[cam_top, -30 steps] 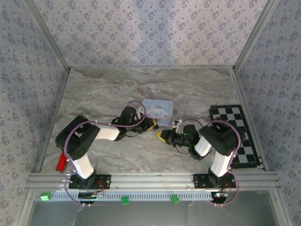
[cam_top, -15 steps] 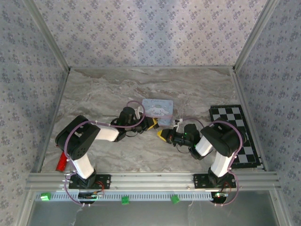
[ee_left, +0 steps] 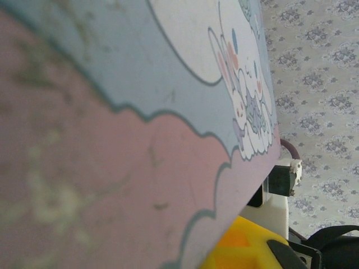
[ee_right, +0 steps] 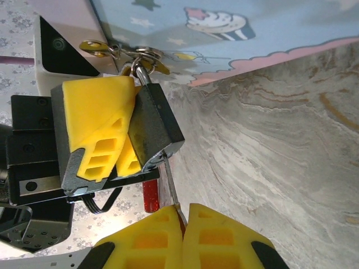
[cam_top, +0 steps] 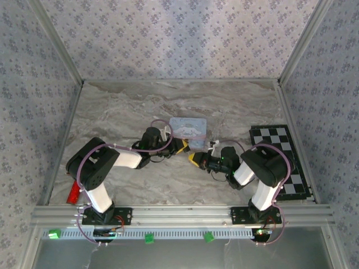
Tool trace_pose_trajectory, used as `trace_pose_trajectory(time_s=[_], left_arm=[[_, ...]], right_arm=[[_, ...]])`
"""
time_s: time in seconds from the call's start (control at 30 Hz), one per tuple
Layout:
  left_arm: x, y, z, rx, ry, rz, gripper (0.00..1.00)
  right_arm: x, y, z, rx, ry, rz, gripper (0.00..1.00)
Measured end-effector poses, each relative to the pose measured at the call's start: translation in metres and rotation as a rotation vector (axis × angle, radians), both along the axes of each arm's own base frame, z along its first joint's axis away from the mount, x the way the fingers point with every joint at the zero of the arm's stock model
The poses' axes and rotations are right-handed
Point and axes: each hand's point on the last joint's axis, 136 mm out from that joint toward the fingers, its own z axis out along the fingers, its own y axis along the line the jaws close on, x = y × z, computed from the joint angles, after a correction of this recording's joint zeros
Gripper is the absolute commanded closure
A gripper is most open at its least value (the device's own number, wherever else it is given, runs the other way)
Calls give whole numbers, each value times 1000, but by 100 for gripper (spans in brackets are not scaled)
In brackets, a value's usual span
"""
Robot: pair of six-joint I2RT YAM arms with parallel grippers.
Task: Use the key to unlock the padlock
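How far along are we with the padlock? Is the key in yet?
Done: the left gripper clamps the dark metal padlock, with its bottom end facing the right gripper.
In hand: the right gripper pinches the thin silver key. Its tip meets the padlock's bottom, but I cannot tell whether it has entered.
Left: seat it, turn it, and release the shackle, which looks closed.

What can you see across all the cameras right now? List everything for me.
padlock: one, dark grey, held in left claw
key: one, silver, blade meeting the padlock's base
spare keys: a few, brassy, ringed at the shackle
cartoon box: one, pale blue and pink, mid-table
chequered board: one, black and white, table's right edge
red object: one, red, beside left arm's base
green clips: three, green, front rail
table: one, grey marble
left claw: yellow fingers, gripping padlock
right claw: yellow fingers, pinching key
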Motion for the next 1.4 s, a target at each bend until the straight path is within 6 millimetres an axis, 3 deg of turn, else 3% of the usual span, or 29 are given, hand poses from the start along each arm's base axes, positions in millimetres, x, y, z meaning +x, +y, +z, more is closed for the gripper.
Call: trace_pose_trajectory(time_s=[1.4], left_arm=[[1, -3, 11, -60, -4, 16, 100]], right_arm=[[4, -4, 12, 27, -16, -7, 100]])
